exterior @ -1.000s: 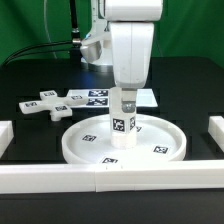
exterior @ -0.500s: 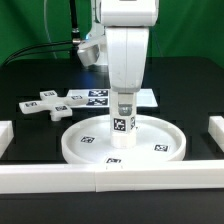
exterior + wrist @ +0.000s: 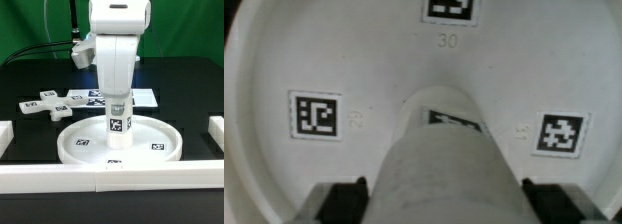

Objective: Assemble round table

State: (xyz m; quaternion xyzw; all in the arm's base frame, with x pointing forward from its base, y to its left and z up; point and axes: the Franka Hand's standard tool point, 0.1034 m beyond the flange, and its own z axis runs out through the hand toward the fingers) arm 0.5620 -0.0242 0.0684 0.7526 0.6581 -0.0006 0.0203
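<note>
The large round rimmed disc (image 3: 150, 142) lies flat on the black table near the front rail. The short thick cylinder leg (image 3: 119, 127) stands upright at the disc's centre, a tag on its side. My gripper (image 3: 118, 104) comes down from above and is shut on the leg's upper end. In the wrist view the leg (image 3: 438, 170) runs between my black fingertips (image 3: 342, 198) down to the disc (image 3: 295, 60), which carries tags. The cross-shaped foot piece (image 3: 45, 103) lies on the table at the exterior view's left, apart from the disc.
The marker board (image 3: 140, 97) lies flat behind the disc. Long white border rails run along the front (image 3: 110, 176), with end pieces at the exterior view's left (image 3: 5, 133) and right (image 3: 217, 130). Black cables hang at the back.
The arm's wrist has shifted slightly toward the exterior view's left and the gripper has closed on the leg. The leg stays upright at the disc's centre.
</note>
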